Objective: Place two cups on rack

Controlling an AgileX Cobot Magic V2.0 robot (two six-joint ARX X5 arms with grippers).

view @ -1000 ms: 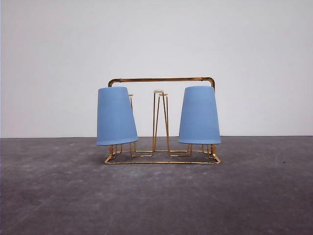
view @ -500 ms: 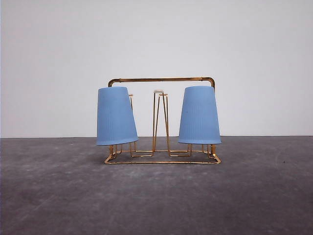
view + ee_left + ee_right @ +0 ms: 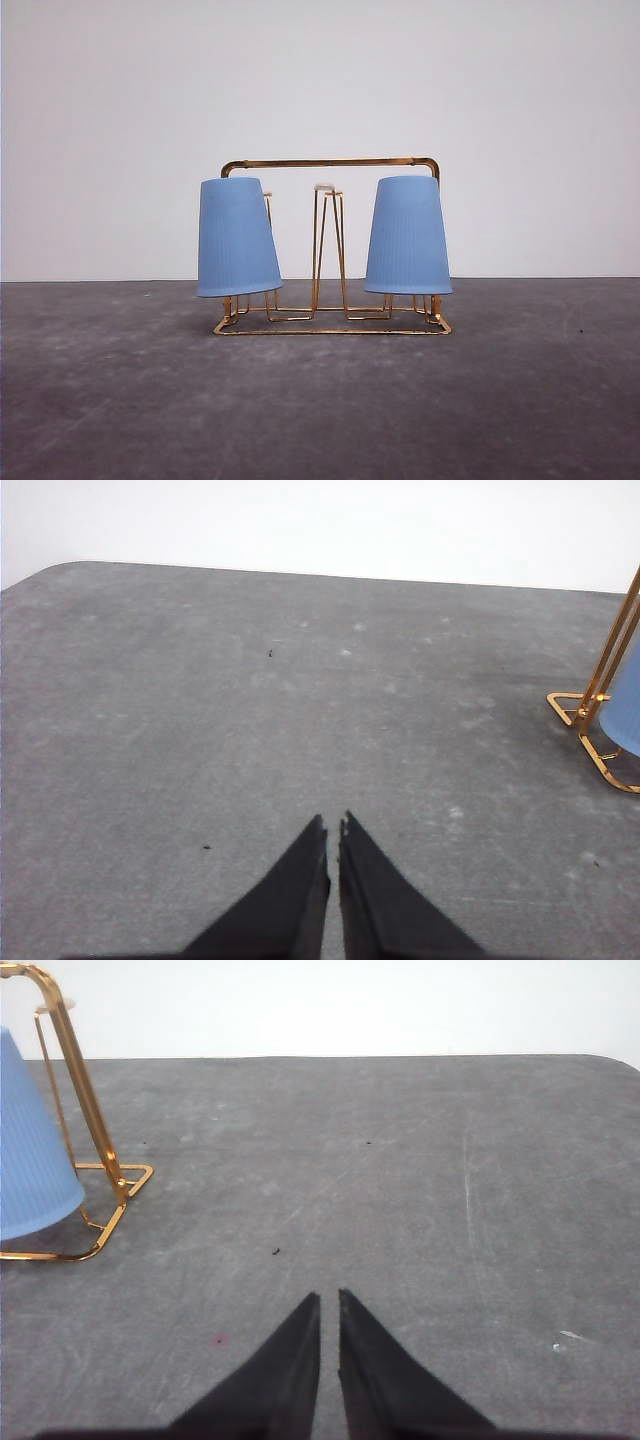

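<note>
Nearest, both arms sit low over the grey bench (image 3: 320,400), well apart from the work. Left gripper (image 3: 333,825): black fingers (image 3: 300,880) pressed nearly together, thin slit between the tips, nothing between them, bare bench under and ahead of it. Right gripper (image 3: 329,1300): same pose, fingers (image 3: 375,1370) almost touching, holding nothing. A few dark specks on the bench surface near each. From the left wrist view a corner of the rack base and an edge of blue cup show off to one side; from the right wrist view the rack end frame, base corner and part of a cup show, well clear of the fingertips. Further back, mid-bench, the gold wire rack (image 3: 330,162) stands upright on its rectangular base, arched handle bar across the top. Left cup (image 3: 237,238): light blue, ribbed, upside down over a peg at the rack's left end, tilted a bit with its closed top leaning outward, rim hanging just above the base. Right cup (image 3: 408,236): same kind, upside down at the right end, closer to straight. Between them a bare centre peg (image 3: 324,188) with a white tip. Behind everything, a plain white wall (image 3: 320,80).
</note>
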